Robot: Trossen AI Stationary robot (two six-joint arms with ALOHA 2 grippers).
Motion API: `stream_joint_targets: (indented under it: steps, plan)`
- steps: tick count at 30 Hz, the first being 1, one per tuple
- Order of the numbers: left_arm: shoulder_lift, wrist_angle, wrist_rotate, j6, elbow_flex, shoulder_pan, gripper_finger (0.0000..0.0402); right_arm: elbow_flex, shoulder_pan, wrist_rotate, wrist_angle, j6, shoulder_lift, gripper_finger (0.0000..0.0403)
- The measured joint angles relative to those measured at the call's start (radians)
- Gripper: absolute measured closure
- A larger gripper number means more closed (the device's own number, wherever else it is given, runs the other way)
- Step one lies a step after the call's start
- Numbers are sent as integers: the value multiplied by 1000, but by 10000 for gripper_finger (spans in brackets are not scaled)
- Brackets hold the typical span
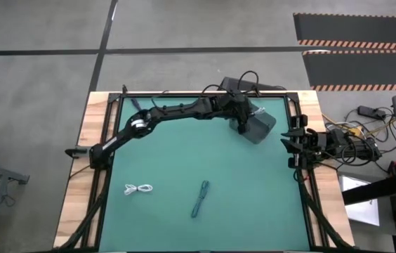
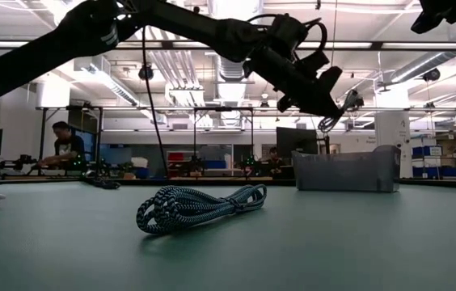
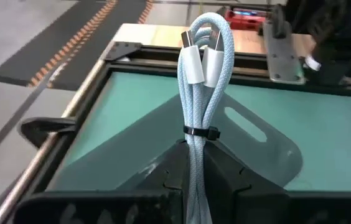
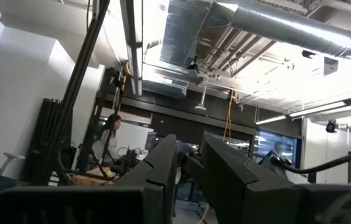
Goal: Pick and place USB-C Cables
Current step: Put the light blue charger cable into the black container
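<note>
My left gripper (image 3: 192,146) is shut on a pale whitish-blue USB-C cable bundle (image 3: 200,93) and hovers above the grey bin (image 3: 259,146) at the table's far right (image 1: 260,126). In the low view it hangs high (image 2: 325,95) over the bin (image 2: 348,170). A white cable bundle (image 1: 138,188) lies flat on the mat near the left side. A dark teal braided bundle (image 1: 199,198) (image 2: 200,206) lies flat near the front middle. Another dark cable bundle lies at the mat's far left corner. My right gripper (image 1: 293,149) waits open at the table's right edge, its fingers (image 4: 163,165) pointing up at the ceiling. My left gripper pinches the pale cable bundle between its two fingers, on the stretch below the black tie (image 3: 201,132). The bundle runs along the fingers, and its end with the two white plugs (image 3: 197,65) sticks out past the fingertips. The fingers slant downward. The bundle is lifted clear above the bin.
The green mat (image 1: 184,161) sits inside a black frame on a wooden table. The bin has a handle slot (image 3: 244,124) in its wall. Loose black wiring and gear (image 1: 352,140) lie beyond the right edge. People sit at desks in the room behind (image 2: 68,145).
</note>
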Motion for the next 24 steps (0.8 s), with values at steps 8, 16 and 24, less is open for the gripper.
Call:
stream_joint_targets:
  steps: [8,16,24]
  plan:
    - [5,-25,-23,-160,-5,2,377,0,0,0,-1,3,0,335]
    - [5,-103,-23,-219,-20,2,375,0,0,0,-1,3,0,335]
    - [5,-80,-23,-219,-84,7,375,0,0,0,-2,3,0,335]
